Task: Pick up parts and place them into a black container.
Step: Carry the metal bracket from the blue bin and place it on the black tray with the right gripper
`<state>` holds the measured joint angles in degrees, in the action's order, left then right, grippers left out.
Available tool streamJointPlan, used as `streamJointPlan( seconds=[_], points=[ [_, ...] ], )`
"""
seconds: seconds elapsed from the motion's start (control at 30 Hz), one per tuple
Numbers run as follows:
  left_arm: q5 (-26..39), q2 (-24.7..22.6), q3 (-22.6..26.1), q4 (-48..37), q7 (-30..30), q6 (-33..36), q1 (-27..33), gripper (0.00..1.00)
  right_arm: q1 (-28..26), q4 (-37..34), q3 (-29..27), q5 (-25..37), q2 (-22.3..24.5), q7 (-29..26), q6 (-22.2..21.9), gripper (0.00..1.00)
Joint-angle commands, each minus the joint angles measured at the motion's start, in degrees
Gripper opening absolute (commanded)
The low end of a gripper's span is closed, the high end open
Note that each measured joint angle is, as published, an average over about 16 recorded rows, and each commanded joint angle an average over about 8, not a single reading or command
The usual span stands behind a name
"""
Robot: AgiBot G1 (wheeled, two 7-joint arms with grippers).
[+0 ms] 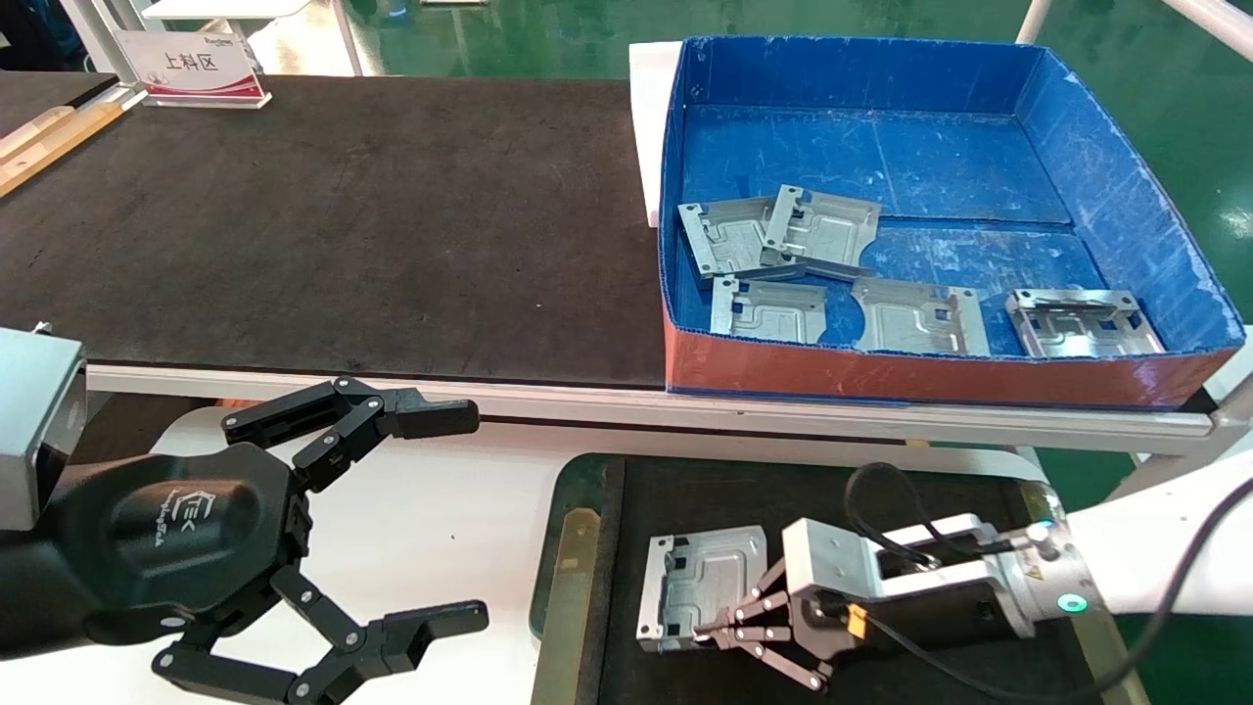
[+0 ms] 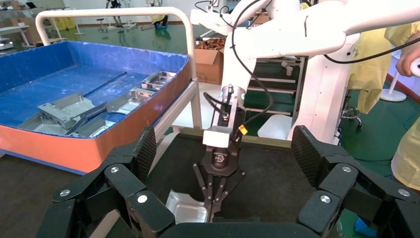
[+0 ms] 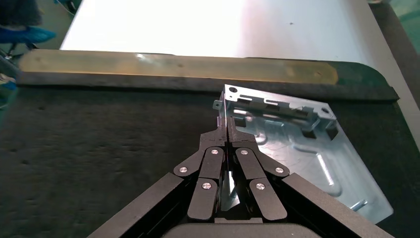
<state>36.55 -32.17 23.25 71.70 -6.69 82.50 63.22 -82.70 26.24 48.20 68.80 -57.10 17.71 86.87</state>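
- The right gripper [image 1: 707, 630] is seen low over the black container [image 1: 685, 490], its jaws pinched shut on the near edge of a silver plate [image 1: 700, 586]; in the right wrist view the fingertips [image 3: 226, 130] are closed on the plate's thin upturned edge, a hold probably chosen because the flat sheet offers little else to grasp.
- The plate is held at or just above the container's matte black floor, close to the brass-coloured side rail [image 1: 578, 548] (whether it already rests there cannot be told), so the placing step is judged nearly done, with only release remaining.
- The left gripper [image 1: 382, 524] is parked beside the container over the white surface, fingers spread wide and empty, apparently kept out of the way.
- Five more plates [image 1: 773, 240] are left in the blue box [image 1: 1126, 196] on the black-topped table [image 1: 343, 225], two of them overlapping, so further picks are expected.
- A white and red sign [image 1: 191, 67] stands at the table's far left corner, and the characters "上料区" are read on it.
- A logo is printed on the left gripper's housing, but it is too small to be read reliably.
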Motion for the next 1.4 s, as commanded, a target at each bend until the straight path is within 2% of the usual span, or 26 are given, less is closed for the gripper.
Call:
streamJointPlan(
  seconds=[0.03,0.93,1.4],
  points=[
    [0.0,0.0,0.0,0.0,0.0,0.0,0.0,1.0,-0.48,-1.89,0.23,0.46,-1.22,1.12,-0.36,0.0],
    [0.0,0.0,0.0,0.0,0.0,0.0,0.0,1.0,-5.0,-18.03,1.79,3.96,-11.36,14.24,-5.84,0.0],
    [0.0,0.0,0.01,0.0,0.0,0.0,0.0,1.0,-5.3,-22.55,1.52,3.79,-13.93,19.82,-9.11,0.0]
  ],
)
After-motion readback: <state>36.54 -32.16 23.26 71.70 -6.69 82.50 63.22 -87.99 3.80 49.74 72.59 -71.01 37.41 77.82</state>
